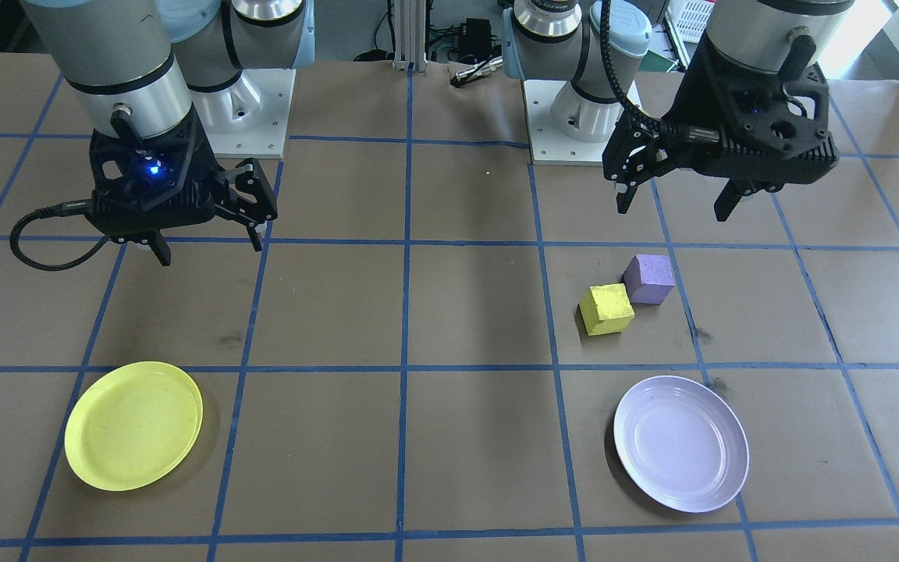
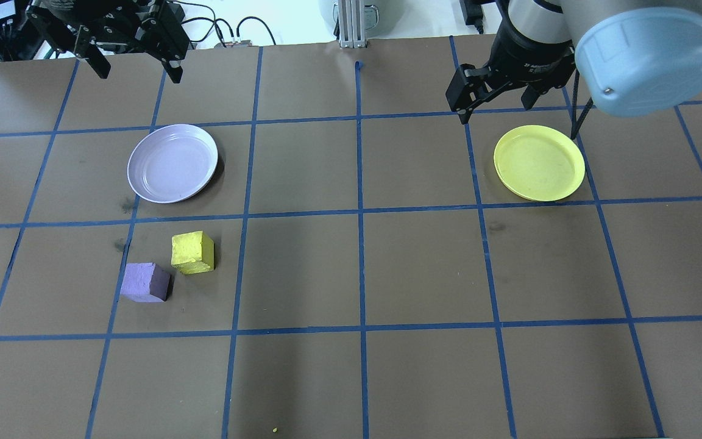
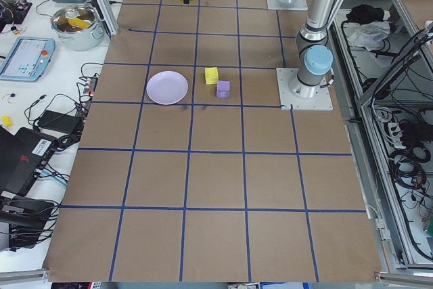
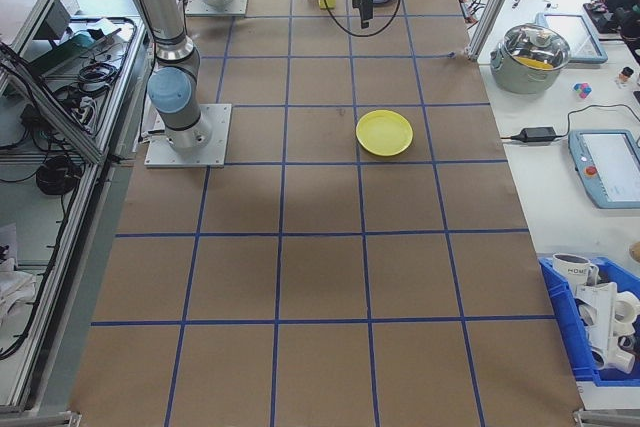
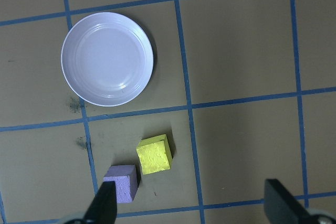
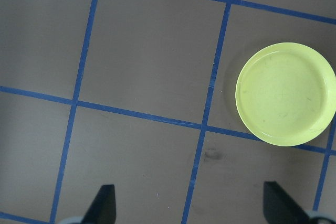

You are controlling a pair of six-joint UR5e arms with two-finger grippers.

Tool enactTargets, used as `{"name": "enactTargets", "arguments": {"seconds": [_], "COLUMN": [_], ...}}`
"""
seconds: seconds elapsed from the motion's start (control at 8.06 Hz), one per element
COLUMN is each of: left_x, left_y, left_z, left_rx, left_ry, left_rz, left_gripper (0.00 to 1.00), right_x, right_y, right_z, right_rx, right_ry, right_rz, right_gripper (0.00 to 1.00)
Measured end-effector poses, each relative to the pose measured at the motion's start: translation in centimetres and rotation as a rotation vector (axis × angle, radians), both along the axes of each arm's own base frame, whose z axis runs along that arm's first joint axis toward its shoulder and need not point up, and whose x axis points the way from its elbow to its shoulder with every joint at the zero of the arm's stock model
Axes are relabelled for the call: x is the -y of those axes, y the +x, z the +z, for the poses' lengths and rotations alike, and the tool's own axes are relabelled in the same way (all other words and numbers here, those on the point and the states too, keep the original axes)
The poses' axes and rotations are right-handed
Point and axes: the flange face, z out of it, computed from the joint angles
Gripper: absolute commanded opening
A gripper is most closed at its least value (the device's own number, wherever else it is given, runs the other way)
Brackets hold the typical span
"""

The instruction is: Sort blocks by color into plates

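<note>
A yellow block (image 2: pixel 192 252) and a purple block (image 2: pixel 145 282) lie close together on the table, corner to corner, on my left side. The lavender plate (image 2: pixel 172 163) sits just beyond them with nothing in it. The yellow plate (image 2: pixel 539 163) is on my right side, also with nothing in it. My left gripper (image 1: pixel 674 209) hangs open and high above the table; its wrist view looks down on the yellow block (image 5: pixel 154 155), the purple block (image 5: pixel 122 183) and the lavender plate (image 5: pixel 107 59). My right gripper (image 1: pixel 210 250) hangs open above the table near the yellow plate (image 6: pixel 286 94).
Brown paper with a blue tape grid (image 2: pixel 360 210) covers the table. Both arm bases (image 1: pixel 246 117) stand at the robot's edge. A pot (image 3: pixel 78 21), tablets and cables lie on benches past the far edge. A dark smudge (image 2: pixel 127 205) marks the paper by the lavender plate.
</note>
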Motion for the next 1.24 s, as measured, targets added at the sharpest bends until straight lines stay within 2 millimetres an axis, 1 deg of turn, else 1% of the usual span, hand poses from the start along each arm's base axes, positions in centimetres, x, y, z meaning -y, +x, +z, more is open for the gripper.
{"name": "enactTargets", "arguments": {"seconds": [0.12, 0.37, 0.5, 0.62, 0.74, 0.87, 0.99, 1.12, 1.24], "left_x": [-0.2, -0.6, -1.1, -2.0, -2.7, -3.4, -4.4, -5.5, -6.3], "left_y": [0.2, 0.5, 1.0, 2.5, 5.4, 9.0, 11.5, 12.7, 13.3], "left_z": [-0.2, -2.6, -3.5, -4.2, -5.8, -8.1, -10.6, -13.4, -16.4], "left_rx": [0.001, 0.004, 0.017, 0.052, 0.067, 0.059, 0.039, 0.024, 0.013], "left_ry": [0.006, 0.054, 0.082, 0.120, 0.167, 0.213, 0.258, 0.280, 0.270], "left_rz": [0.001, 0.002, -0.017, -0.053, -0.091, -0.107, -0.110, -0.110, -0.101], "left_gripper": [1.00, 1.00, 1.00, 1.00, 1.00, 1.00, 1.00, 1.00, 1.00], "right_x": [0.0, 0.0, 0.0, 0.0, 0.0, 0.0, 0.0, 0.0, 0.0], "right_y": [0.0, 0.0, 0.0, 0.0, 0.0, 0.0, 0.0, 0.0, 0.0], "right_z": [0.0, 0.0, 0.0, 0.0, 0.1, 0.0, 0.0, -0.1, -0.1], "right_rx": [0.001, 0.001, 0.001, 0.001, 0.001, 0.001, 0.001, 0.001, 0.002], "right_ry": [-0.001, 0.000, -0.001, -0.002, -0.002, -0.001, 0.001, 0.003, 0.005], "right_rz": [0.000, -0.001, -0.001, -0.001, -0.001, -0.001, -0.002, -0.002, -0.002], "right_gripper": [1.00, 1.00, 1.00, 1.00, 1.00, 1.00, 1.00, 1.00, 1.00]}}
